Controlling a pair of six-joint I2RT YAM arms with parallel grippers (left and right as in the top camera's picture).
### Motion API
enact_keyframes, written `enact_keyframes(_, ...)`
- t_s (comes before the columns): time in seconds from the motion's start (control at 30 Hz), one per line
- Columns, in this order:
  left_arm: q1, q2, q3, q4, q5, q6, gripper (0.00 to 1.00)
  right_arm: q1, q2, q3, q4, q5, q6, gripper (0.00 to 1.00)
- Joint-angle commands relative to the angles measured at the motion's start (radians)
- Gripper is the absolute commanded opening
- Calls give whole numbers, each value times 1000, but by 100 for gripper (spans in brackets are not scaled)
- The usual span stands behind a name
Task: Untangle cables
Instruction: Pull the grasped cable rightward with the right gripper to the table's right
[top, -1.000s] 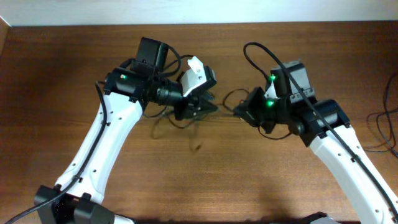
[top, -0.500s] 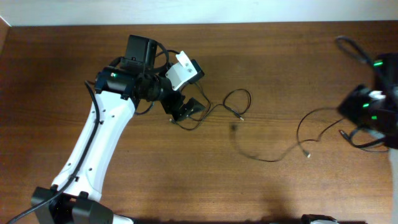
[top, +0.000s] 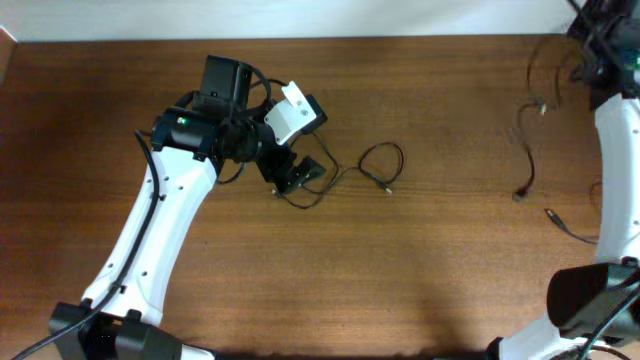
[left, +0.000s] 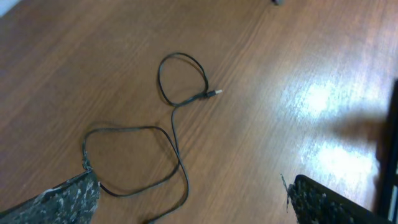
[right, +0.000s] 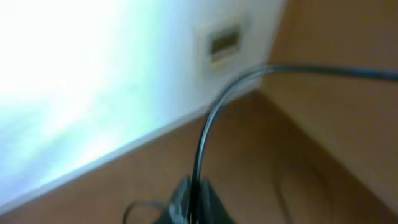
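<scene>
One thin black cable (top: 381, 160) lies loose on the wooden table in two loops, its small plug (left: 216, 92) pointing right. My left gripper (left: 193, 208) hovers open high above the cable's near loop (left: 127, 162), touching nothing; in the overhead view this gripper (top: 303, 150) sits left of centre. A second cable (top: 526, 135) dangles at the far right, its plug ends hanging free over the table. My right gripper (right: 193, 202) is shut on that cable (right: 214, 115), raised near the table's back right corner and mostly cut off in the overhead view.
Another thin black cord with a plug (top: 553, 213) lies near the right edge beside the right arm (top: 615, 150). A white wall (right: 93, 74) borders the back of the table (top: 420, 280).
The right arm has swung from the centre to the far back right, pulling one cable out of the bunch. The left gripper has opened and let go of the other cable, which has dropped onto the table.
</scene>
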Motion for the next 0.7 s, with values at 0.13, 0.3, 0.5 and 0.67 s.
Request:
enact_keyframes(0.13,2,-21,7,2,8,-9,99,-166,173,11,-10,-144,-175,4)
enact_keyframes(0.3,3,-21,7,2,8,-9,99,-187,439,11,-76,-146,-175,9)
enact_keyframes(0.5,2,-21,7,2,8,-9,99,-187,452,42,-76,-224,-112,98)
enact_keyframes(0.67,2,-21,7,2,8,-9,99,-182,182,97,-331,-264,-78,98)
